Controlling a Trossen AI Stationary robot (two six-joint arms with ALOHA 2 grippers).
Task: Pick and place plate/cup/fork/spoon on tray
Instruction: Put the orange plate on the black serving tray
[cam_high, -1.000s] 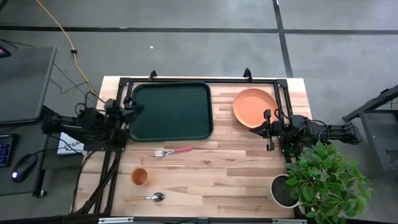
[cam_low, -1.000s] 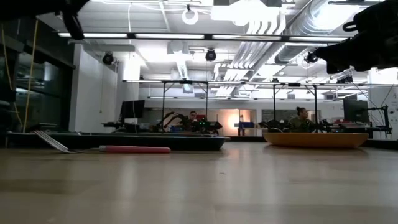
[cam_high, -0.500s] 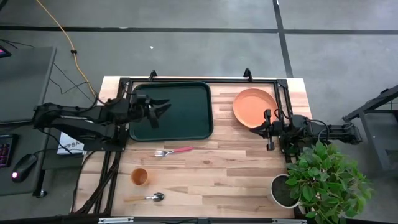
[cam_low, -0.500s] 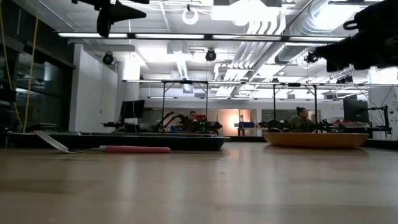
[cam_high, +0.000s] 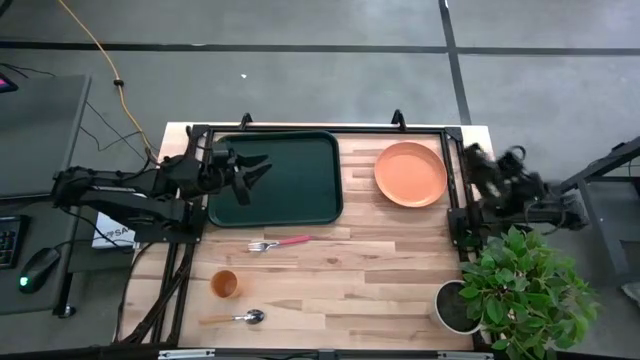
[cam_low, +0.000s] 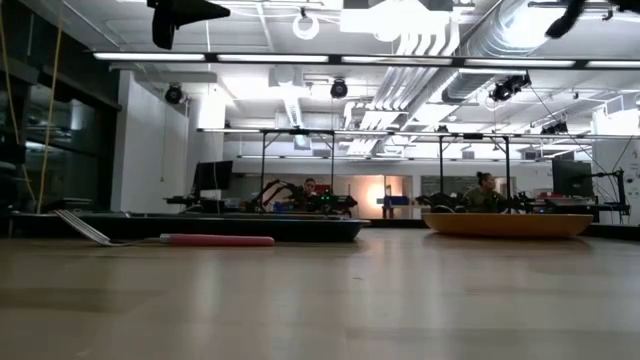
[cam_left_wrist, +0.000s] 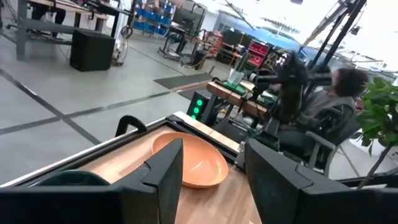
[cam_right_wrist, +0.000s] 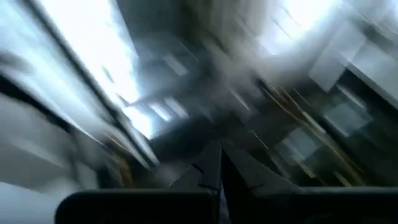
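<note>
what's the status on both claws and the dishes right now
Left claw open, empty, above the tray. Right claw off the table's right edge, shut. Plate, fork, cup, spoon on the table, nothing blocking.

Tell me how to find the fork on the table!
Start at the big dark green tray at the table's far edge. Just in front of it, on the bare wood, lies the fork. It has silver tines and a pink handle, unlike the spoon by the near edge, whose handle is orange-tan.

Left gripper (cam_high: 255, 172) hangs over the bare tray (cam_high: 290, 195); fork (cam_high: 279, 243) lies unobstructed.
</note>
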